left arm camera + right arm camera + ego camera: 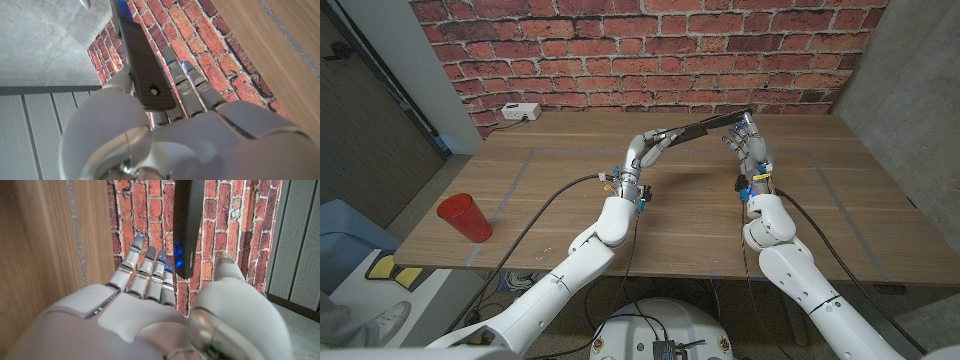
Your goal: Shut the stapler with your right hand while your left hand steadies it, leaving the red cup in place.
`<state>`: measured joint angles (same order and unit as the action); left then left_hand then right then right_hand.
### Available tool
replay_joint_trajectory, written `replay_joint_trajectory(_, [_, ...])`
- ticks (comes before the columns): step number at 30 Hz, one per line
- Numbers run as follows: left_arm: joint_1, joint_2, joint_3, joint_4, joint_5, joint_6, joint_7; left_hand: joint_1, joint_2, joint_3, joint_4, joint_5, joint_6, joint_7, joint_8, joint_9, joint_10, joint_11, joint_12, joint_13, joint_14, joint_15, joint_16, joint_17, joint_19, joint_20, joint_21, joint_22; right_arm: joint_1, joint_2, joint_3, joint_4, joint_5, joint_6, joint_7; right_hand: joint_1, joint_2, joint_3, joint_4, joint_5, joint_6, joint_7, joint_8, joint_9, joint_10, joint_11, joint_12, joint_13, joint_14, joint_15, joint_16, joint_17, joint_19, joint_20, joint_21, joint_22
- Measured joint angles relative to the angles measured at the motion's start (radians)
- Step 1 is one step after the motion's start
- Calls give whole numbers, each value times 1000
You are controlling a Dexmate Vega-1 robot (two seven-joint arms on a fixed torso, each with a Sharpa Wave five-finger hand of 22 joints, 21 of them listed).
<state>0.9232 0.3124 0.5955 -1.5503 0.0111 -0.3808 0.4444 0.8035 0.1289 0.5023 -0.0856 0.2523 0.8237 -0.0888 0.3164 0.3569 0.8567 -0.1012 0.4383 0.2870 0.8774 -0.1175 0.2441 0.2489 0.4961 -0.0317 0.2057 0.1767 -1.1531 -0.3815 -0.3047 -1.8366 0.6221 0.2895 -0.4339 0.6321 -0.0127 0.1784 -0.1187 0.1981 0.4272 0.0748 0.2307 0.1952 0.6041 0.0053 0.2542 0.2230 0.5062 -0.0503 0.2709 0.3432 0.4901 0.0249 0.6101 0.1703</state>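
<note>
Red brick wall (650, 50) behind, wooden counter (570, 160) up front, and over at the near left corner of it stands the red cup (464, 218), upright and well apart from the action. Further back by the wall, a white box (520, 112) sits on the counter's far left edge. Moving in, the left hand (645, 153) is raised mid-counter, fingers (187, 82) clamped on one end of the stapler (705, 126); the left wrist view shows thumb on one side of the dark base, fingers on the other. That stapler hangs in the air as a long dark bar, slanting up toward the right. And at its high end, the right hand (752, 150), fingers (150, 272) part bent and slightly spread beside the bar, thumb on its other side; whether they touch it, I cannot tell.
</note>
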Motion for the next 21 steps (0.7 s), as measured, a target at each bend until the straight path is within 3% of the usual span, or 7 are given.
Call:
replay_joint_trajectory(10, [0,11,3,-11,6,4,-2,0,0,-1,-1,0,0,0,0,0,-1,-1,11,0,2,2,0,0,-3,3,0,0,-2,-7,8,-20,-10,-56,-53,11,11,0,0,0,34,2,8,0,52,2,9,0,14,0,8,0,18,0,0,5])
replay_joint_trajectory(14, [0,11,3,-11,0,15,-17,4,-4,-1,-1,3,0,0,0,0,-1,-1,11,0,2,2,0,0,-3,3,0,0,-6,-16,18,-61,-10,-56,-54,17,17,-4,-4,0,56,3,14,0,74,2,16,-4,22,0,16,0,23,-5,0,5])
replay_joint_trajectory(21, [-1,17,6,-13,-16,21,-35,5,-5,-1,-1,4,2,-2,0,-1,-2,-2,11,0,4,0,0,2,-3,3,0,0,-6,-21,22,-85,-17,-105,-98,50,34,11,-20,0,80,-9,20,0,102,-9,20,-5,30,2,22,0,30,-12,-4,5])
